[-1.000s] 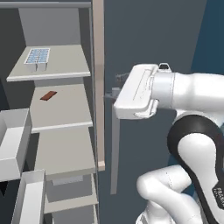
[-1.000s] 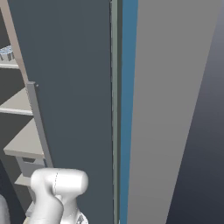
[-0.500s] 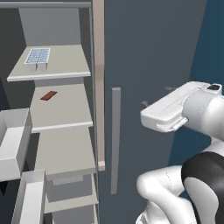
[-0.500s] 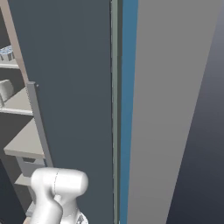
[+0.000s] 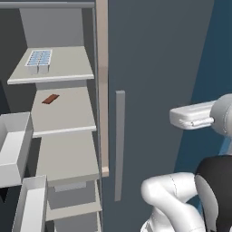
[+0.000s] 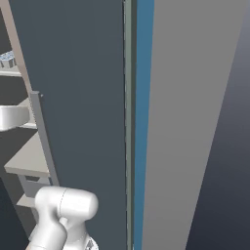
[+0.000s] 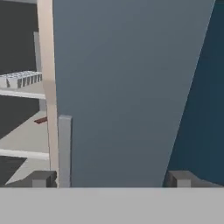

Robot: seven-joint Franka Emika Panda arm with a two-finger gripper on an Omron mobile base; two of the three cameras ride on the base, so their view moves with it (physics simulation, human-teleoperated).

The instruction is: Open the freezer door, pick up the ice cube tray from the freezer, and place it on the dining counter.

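The freezer (image 5: 68,118) stands open at the left, its pale shelves bare to view. On the top shelf sits the ice cube tray (image 5: 38,59), white with pale blue cubes; the hand view catches it at the left edge (image 7: 22,79). The freezer door is swung out to the left, and its white bins (image 5: 16,145) show. My gripper (image 5: 176,117) hovers far right of the tray, in front of the plain grey door (image 5: 154,68). Its fingertips (image 7: 43,178) stand wide apart, so the gripper (image 7: 112,178) is open with nothing in it. The dining counter is out of view.
A small flat brown bar (image 5: 50,99) lies on the second shelf. The plain grey door's vertical bar handle (image 5: 119,145) stands between my hand and the freezer opening, beside the beige divider post (image 5: 102,81). A blue wall strip (image 6: 144,122) runs to the right.
My hand has swung right, away from the bar handle and the freezer opening, and now sits in front of the grey door. The gripper has stayed open. The tray has not moved.
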